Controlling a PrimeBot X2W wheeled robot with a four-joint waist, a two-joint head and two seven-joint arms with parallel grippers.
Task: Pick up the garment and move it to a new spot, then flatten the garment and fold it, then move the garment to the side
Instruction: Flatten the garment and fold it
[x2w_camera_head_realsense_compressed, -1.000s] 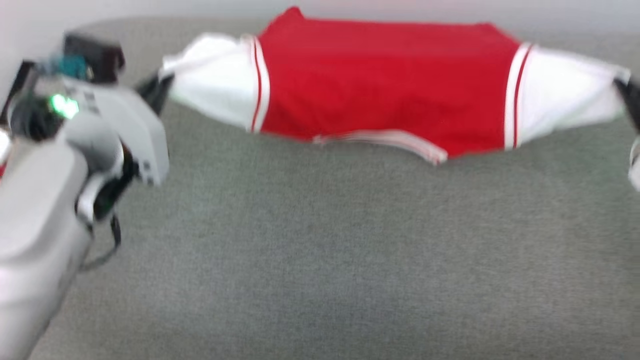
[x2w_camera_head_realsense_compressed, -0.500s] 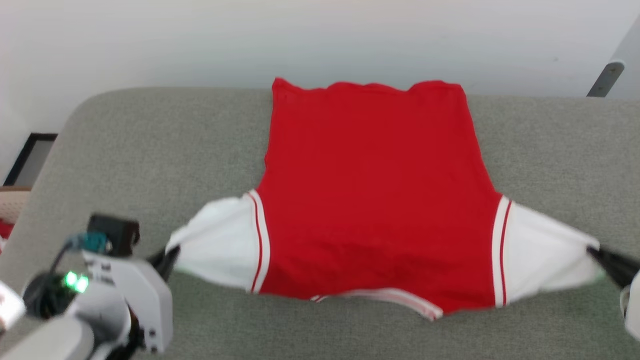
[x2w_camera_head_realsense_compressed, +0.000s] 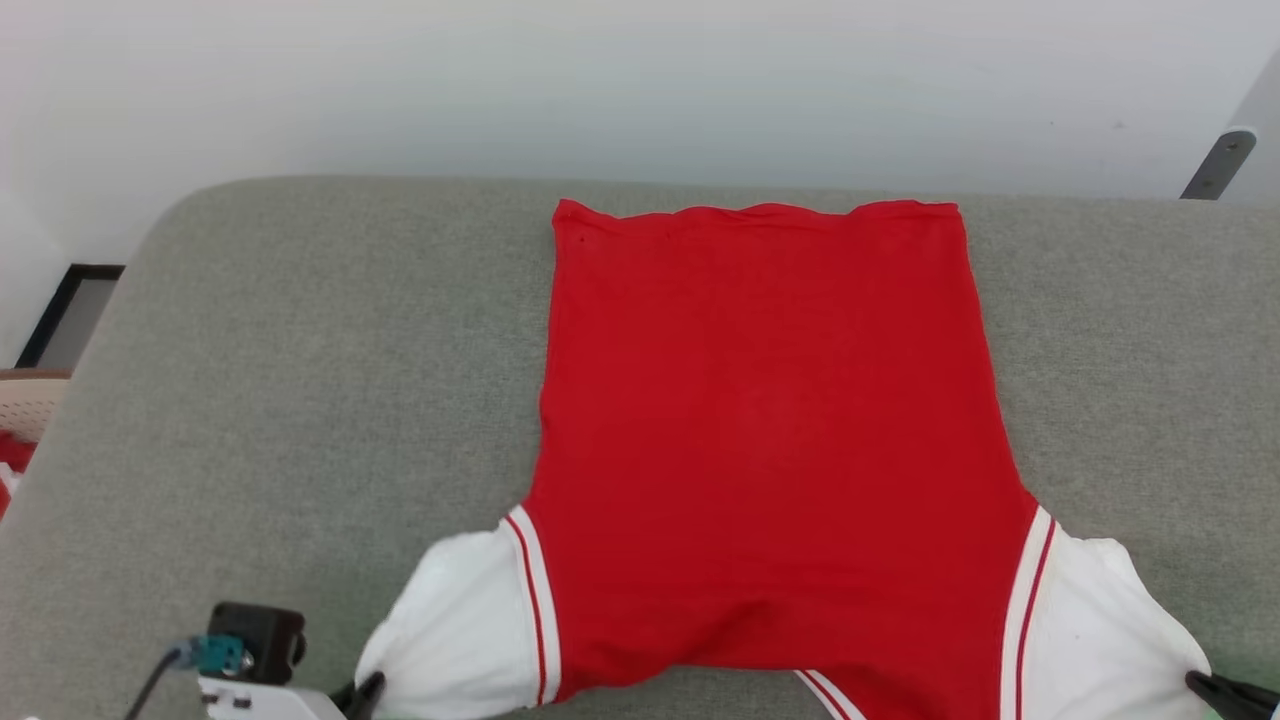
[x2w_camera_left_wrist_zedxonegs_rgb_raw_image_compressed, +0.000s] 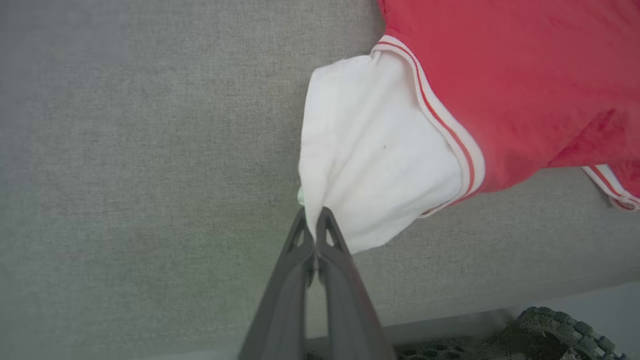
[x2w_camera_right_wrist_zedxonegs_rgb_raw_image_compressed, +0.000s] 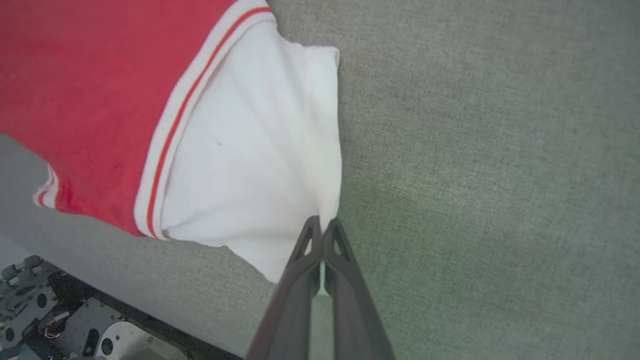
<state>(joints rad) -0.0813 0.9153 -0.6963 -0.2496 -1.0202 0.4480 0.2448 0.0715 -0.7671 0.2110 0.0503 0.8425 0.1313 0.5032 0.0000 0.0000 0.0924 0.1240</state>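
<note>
grey cushion (x2w_camera_head_realsense_compressed: 300, 400) bears red garment (x2w_camera_head_realsense_compressed: 760, 420).

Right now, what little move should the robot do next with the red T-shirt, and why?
Probably lower both sleeve ends onto the grey cushion and let go. The red T-shirt already lies spread flat, but the left jaws pinch the left white sleeve and the right jaws pinch the right white sleeve into bunched points, so those need flattening.

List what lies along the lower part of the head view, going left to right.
left gripper → white sleeve → garment, its red body → other white sleeve → right gripper
</note>
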